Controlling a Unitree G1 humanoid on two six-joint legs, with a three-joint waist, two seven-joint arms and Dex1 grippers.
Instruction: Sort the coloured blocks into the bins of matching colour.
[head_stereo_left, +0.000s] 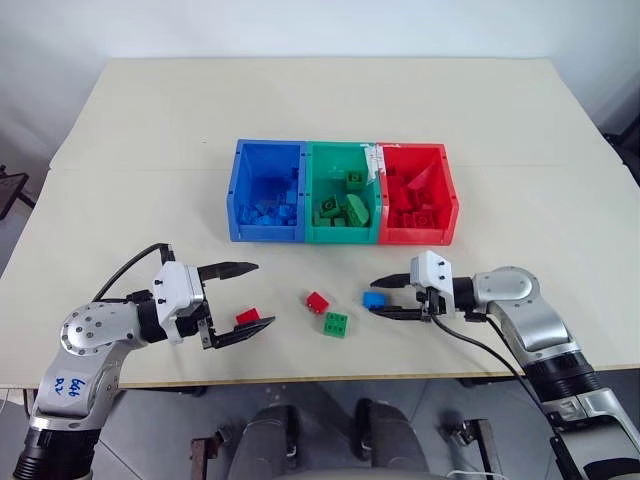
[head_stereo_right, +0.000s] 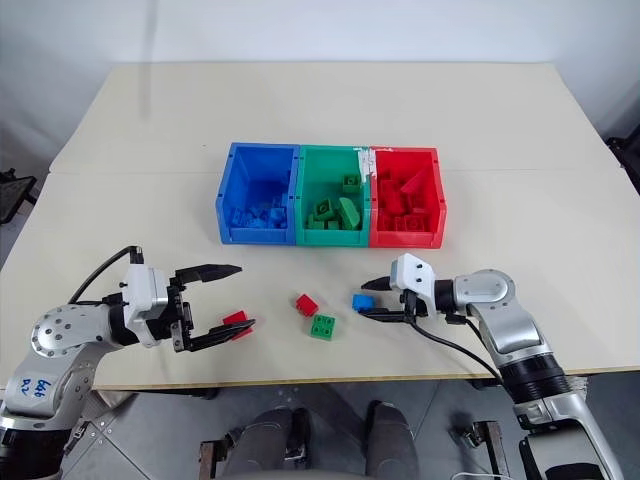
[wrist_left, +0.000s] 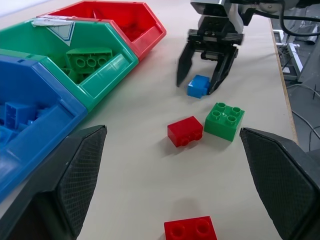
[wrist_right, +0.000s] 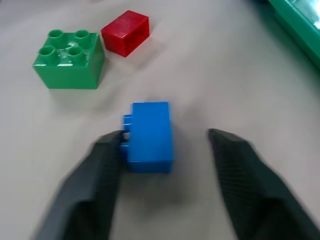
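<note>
A blue block lies on the table between the fingers of my right gripper. One finger touches its studded side and the other stands a gap away, so the jaws are open around it. To its left lie a green block and a red block. Another red block sits on the table near the lower finger of my left gripper, which is wide open. The joined bins stand behind: blue, green and red.
Each bin holds several blocks of its own colour. A white label sits on the wall between the green and red bins. The table's front edge runs close below both grippers.
</note>
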